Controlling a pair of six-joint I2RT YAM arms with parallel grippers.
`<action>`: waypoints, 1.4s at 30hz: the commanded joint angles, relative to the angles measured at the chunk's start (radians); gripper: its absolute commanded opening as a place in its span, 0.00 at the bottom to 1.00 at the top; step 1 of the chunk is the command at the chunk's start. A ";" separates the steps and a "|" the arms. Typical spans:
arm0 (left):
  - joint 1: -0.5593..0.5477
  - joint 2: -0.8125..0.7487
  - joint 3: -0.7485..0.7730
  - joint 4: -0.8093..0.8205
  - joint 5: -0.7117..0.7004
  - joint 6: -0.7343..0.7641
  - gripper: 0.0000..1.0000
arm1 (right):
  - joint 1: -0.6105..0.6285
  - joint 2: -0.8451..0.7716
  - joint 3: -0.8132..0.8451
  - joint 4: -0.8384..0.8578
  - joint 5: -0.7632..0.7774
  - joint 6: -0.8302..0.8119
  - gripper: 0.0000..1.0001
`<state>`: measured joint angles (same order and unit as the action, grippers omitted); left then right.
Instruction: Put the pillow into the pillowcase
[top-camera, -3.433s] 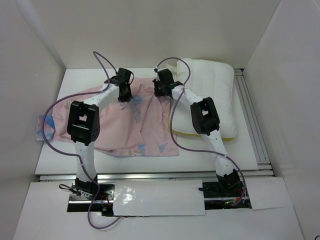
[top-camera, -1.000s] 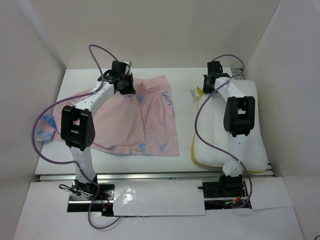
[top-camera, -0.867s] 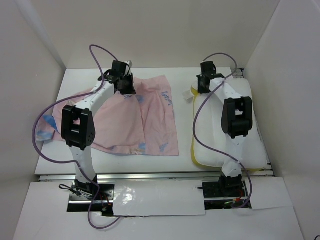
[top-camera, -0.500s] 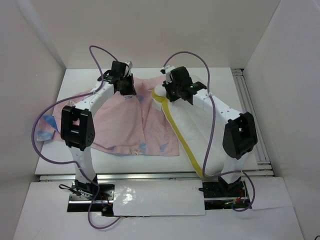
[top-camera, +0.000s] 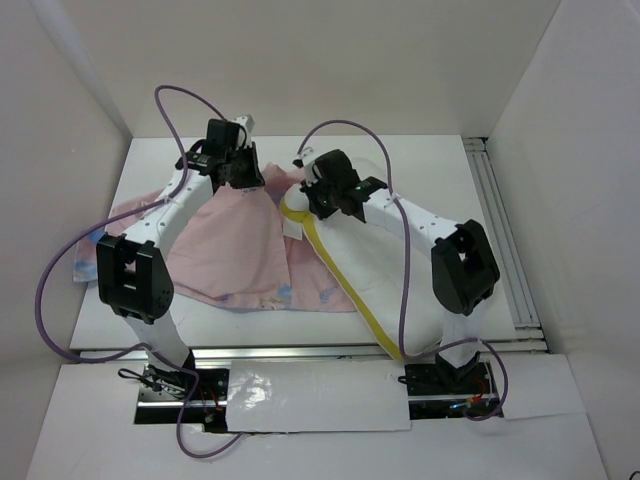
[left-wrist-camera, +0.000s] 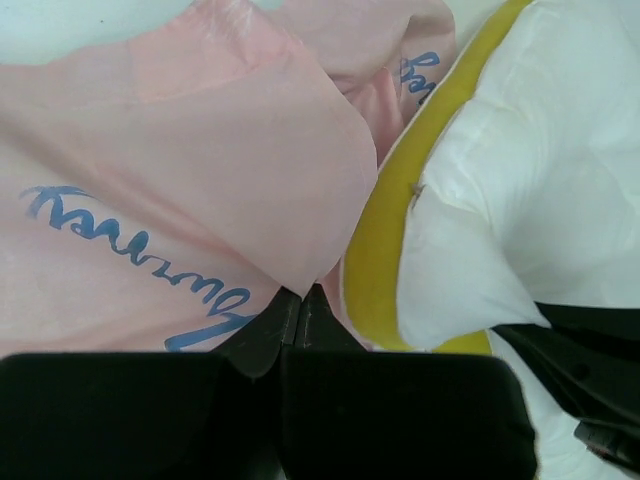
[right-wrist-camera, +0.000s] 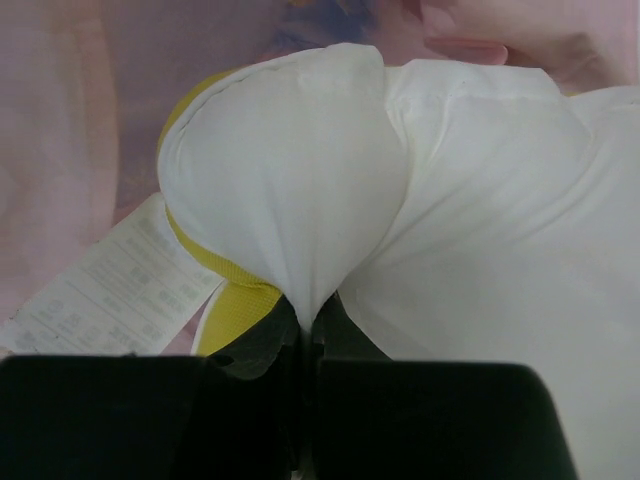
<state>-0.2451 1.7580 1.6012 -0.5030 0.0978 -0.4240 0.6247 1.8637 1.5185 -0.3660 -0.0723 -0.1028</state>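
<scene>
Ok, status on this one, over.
Left gripper shut on pillowcase edge. Right gripper shut on pillow corner. Pillow beside the case, not yet in. No obstruction seen.

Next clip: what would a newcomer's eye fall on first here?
The big white, yellow-edged pillow lies diagonally across the right half of the table, its far corner pinched in the right gripper. Beside it, the pale pink pillowcase spreads over the left half. One edge of it is clamped in the left gripper, right next to that pillow corner.
</scene>
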 joint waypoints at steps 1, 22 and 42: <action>-0.006 -0.025 -0.007 -0.005 -0.006 -0.009 0.00 | 0.046 0.001 0.077 0.156 -0.038 -0.018 0.00; -0.016 -0.127 -0.041 -0.042 -0.017 -0.050 0.00 | 0.176 0.129 0.000 0.185 -0.124 0.025 0.14; -0.025 -0.146 -0.032 -0.029 0.068 0.004 0.00 | -0.019 0.120 -0.034 0.429 -0.339 0.284 0.00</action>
<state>-0.2649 1.6516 1.5421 -0.5541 0.1165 -0.4461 0.6044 2.0129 1.4315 -0.0120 -0.3347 0.1432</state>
